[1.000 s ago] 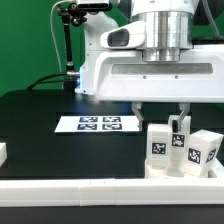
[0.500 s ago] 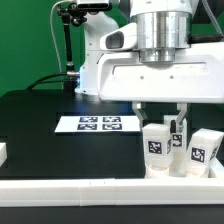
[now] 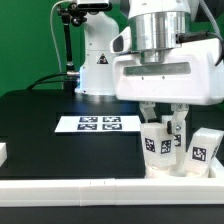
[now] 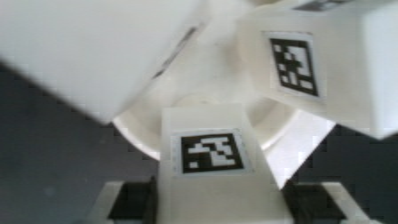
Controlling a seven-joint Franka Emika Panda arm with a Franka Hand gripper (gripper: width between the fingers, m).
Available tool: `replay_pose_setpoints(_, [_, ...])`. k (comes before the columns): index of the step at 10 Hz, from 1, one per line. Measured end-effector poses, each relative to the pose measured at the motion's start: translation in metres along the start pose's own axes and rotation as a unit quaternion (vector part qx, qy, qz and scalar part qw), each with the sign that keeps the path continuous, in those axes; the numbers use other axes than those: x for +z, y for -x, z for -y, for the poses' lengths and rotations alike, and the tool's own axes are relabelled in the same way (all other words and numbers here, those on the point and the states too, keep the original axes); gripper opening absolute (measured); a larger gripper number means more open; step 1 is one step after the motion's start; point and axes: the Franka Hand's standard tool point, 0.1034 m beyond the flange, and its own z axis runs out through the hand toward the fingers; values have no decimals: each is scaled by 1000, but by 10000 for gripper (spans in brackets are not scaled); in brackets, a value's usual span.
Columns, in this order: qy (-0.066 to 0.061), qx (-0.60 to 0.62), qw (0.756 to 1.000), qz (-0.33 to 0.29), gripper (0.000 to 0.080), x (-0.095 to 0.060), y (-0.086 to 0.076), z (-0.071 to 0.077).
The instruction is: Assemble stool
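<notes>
One leg block [image 3: 154,143] stands upright between the fingers of the gripper [image 3: 165,124], which looks clamped on it, right above the round seat [image 4: 294,140].

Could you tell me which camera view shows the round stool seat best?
The wrist view: the round seat shows as a curved white disc edge behind the leg block between the fingers. In the exterior view the leg blocks and the white front rail hide most of it.

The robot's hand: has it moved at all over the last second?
Yes. The hand has turned in place, judged against the marker board, which stayed put.
</notes>
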Motion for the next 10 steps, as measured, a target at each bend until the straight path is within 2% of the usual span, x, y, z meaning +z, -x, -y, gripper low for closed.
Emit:
replay_pose_setpoints(2, [-6,90,996,9,343,1,-3,-1])
replay_pose_setpoints(5, [-15,242,970,32,343,2,-6,-2])
replay_pose_setpoints(10, [-12,390,920,45,343,2,-4,-1])
